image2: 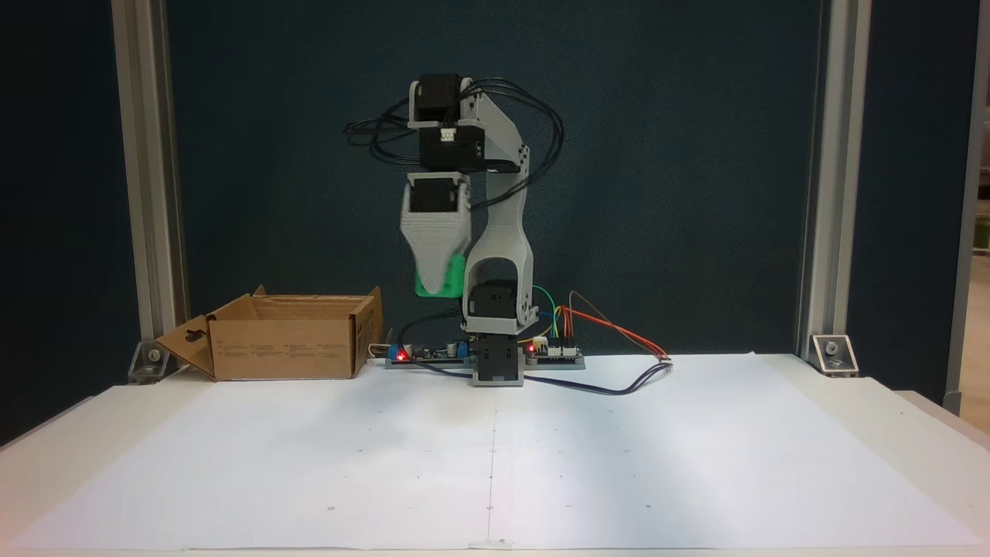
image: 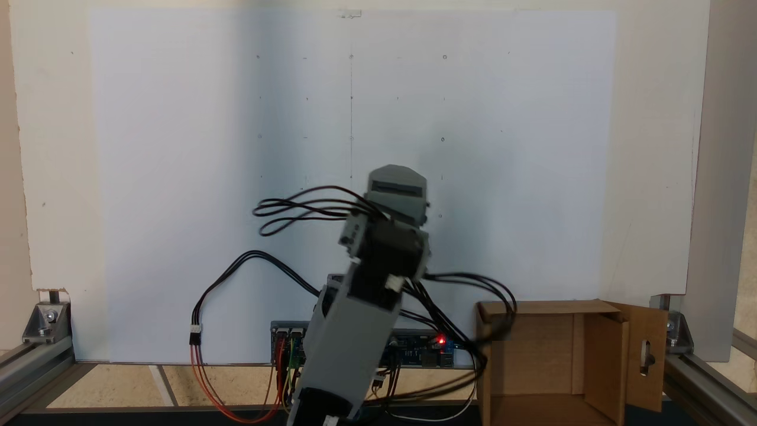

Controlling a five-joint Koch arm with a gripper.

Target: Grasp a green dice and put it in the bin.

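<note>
Step in hand, as judged: carry phase, between pickup and drop. Gripper (image2: 439,285) pointing straight down, clenched on the green dice (image2: 442,280), bright green showing between and below the grey jaws. Held well above the counter (image2: 696,433), to the right of the bin (image2: 282,336) in the front fixed view, not yet over the bin's open top. In the fixed view from above, gripper and dice hidden under the arm's own grey wrist housing; bin (image: 550,355) at lower right there, open, inside bare as far as visible, one flap with a slot-shaped cutout folded outward. Next move, as judged: swing sideways toward the bin, keeping enough height to pass the near cardboard wall and raised flap, then stop over the opening before release; loose black cables (image2: 534,139) trailing from the arm toward the bin's side, worth watching for a snag. Surface: counter covered in large white paper sheets marked with faint dots and a centre line, nothing else lying on them. Controller boards (image2: 553,352) with red lights at the arm's base, right of the bin. Room: dark blue backdrop behind the bin, aluminium frame posts (image2: 147,186) at either side.
</note>
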